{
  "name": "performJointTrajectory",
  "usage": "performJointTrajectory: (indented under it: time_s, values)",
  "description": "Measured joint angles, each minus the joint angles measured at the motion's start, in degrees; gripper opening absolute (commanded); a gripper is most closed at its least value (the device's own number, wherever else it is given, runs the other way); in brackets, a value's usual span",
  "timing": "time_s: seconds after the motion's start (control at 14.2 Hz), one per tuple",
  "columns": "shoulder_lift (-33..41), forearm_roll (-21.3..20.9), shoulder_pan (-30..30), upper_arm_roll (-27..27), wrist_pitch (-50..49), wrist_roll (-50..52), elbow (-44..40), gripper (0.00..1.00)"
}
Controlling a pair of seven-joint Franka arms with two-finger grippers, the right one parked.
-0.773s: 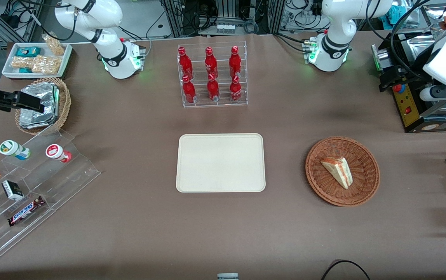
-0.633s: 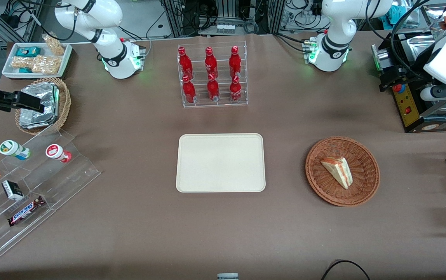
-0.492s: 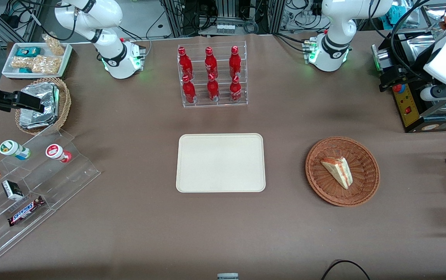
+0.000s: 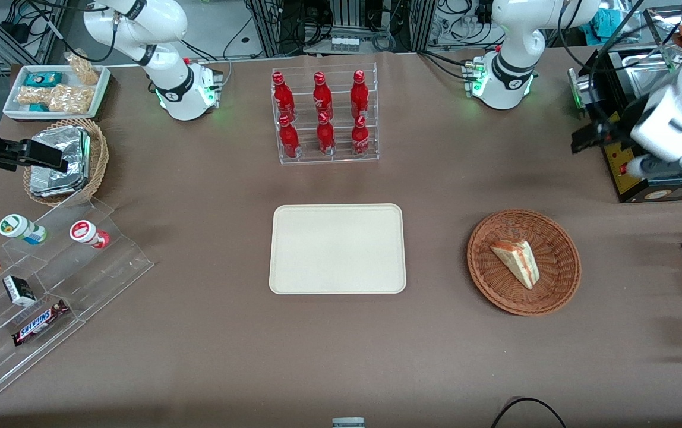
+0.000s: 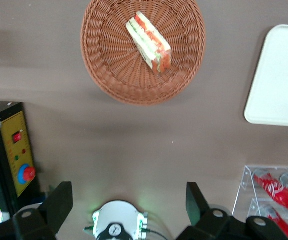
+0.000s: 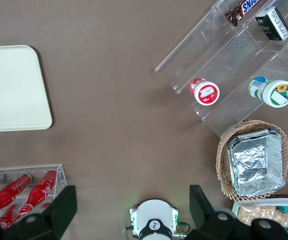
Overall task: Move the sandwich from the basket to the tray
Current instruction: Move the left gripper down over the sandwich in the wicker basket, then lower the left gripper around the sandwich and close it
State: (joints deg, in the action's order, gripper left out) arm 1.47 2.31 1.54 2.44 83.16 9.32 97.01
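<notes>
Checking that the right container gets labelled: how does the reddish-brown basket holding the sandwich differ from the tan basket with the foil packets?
The reddish-brown basket is wide and shallow; the tan basket is smaller and deeper. The first holds one sandwich lying flat; the second is filled with foil packets. The first lies toward the working arm's end, the second toward the parked arm's. Both are round woven wicker. The gripper hangs open, high above the table.

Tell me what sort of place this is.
Likely a robotics lab staged as a snack counter: racked red bottles, a sandwich in a basket beside a tray, cables and equipment around. The open gripper hovers high above the table, farther from the front camera than the basket.
</notes>
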Motion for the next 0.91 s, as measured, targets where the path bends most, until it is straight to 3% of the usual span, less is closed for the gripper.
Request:
performJointTrajectory:
  time_s: [0.35, 0.7, 0.91]
  values:
    - [-6.0, 3.3, -2.5, -0.3, 17.3, 3.4, 8.7, 1.00]
    - [-12.2, 4.9, -3.2, -0.2, 28.1, 19.4, 11.8, 1.00]
    - [-15.0, 5.2, -3.1, 0.1, 37.1, 22.0, 16.7, 1.00]
